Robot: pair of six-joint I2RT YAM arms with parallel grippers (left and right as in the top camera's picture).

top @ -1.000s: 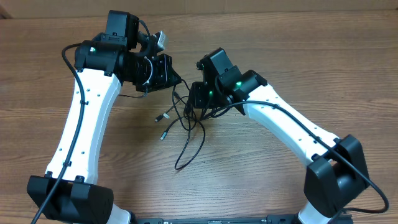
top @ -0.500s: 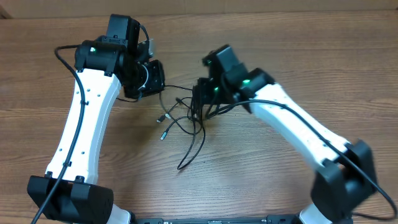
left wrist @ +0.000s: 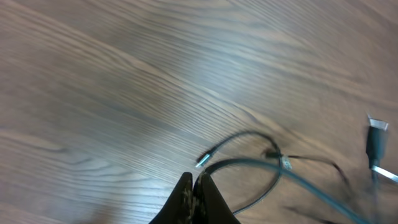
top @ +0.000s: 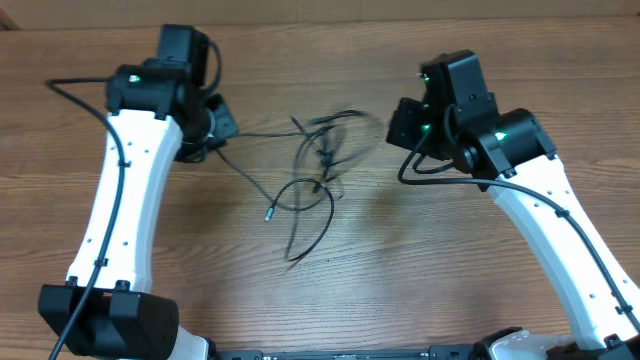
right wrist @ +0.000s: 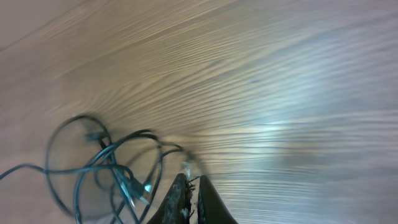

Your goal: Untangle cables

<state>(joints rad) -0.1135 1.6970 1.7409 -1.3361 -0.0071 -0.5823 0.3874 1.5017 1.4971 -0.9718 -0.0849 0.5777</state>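
Several thin black cables [top: 318,168] are seen knotted together near the middle of the table [top: 430,290]. One strand is drawn out almost straight to the left of the knot, and another, blurred, is arched off to the upper right. Below the knot a loose loop is laid on the wood, ended by a small silver-tipped plug [top: 268,212]. A further tail is trailed down toward the near edge. From the right wrist, overlapping loops are shown.
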